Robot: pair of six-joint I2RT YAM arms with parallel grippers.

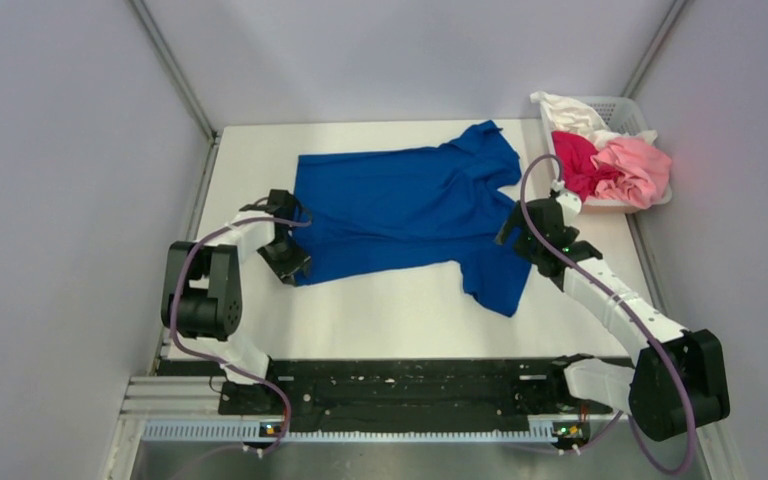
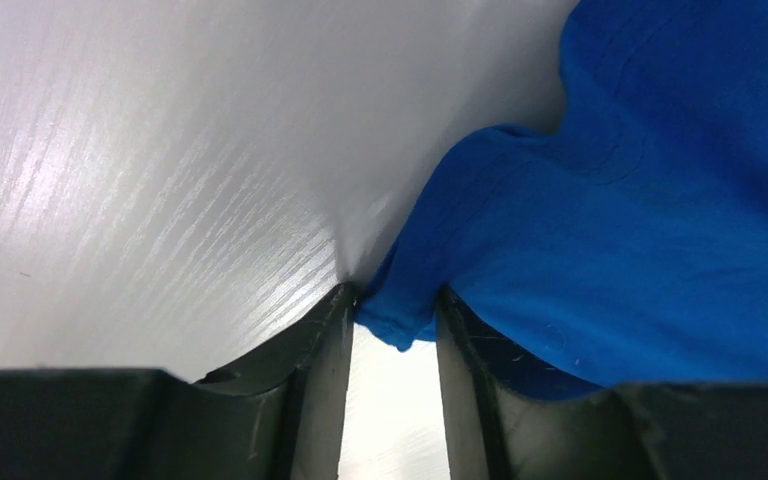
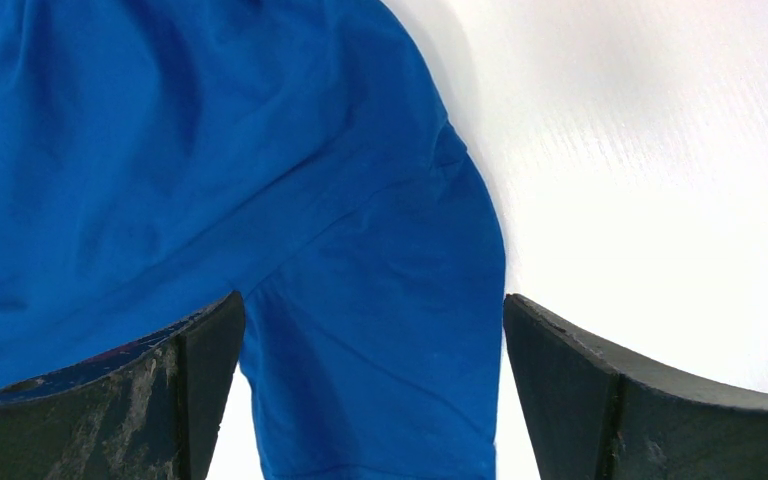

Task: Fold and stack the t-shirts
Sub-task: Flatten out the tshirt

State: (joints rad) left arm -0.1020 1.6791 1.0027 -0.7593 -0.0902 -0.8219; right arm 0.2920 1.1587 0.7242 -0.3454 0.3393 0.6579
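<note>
Fabric first: we have the blue t-shirt [image 1: 400, 215] spread flat across the table [image 1: 390, 320], hem to our left and collar and sleeves to our right. No print shows on the upward face. That flat spread is what a fold needs, and both arms sit at opposite ends of the near edge.

Over on our left, the left gripper [image 2: 392, 300] has its fingers drawn narrow, with the near hem corner bunched between them. We read that as a pinch on the cloth, low against the table. Holding the corner gives us an anchor and a handle for lifting that edge.

On our right, the right gripper [image 3: 375, 310] is spread wide and holds nothing. It hangs over the near sleeve [image 3: 380, 390], one finger on either side. From the wrist view it seems lined up to come down on the sleeve or the seam above it, so both ends could rise together.

Beyond the right arm, the basket [image 1: 628, 108] holds the waiting pile: a white tee [image 1: 568, 108], a magenta tee [image 1: 578, 165] and a pale pink tee [image 1: 640, 168], all crumpled. By our reckoning the job is early: no fold made, nothing stacked.
</note>
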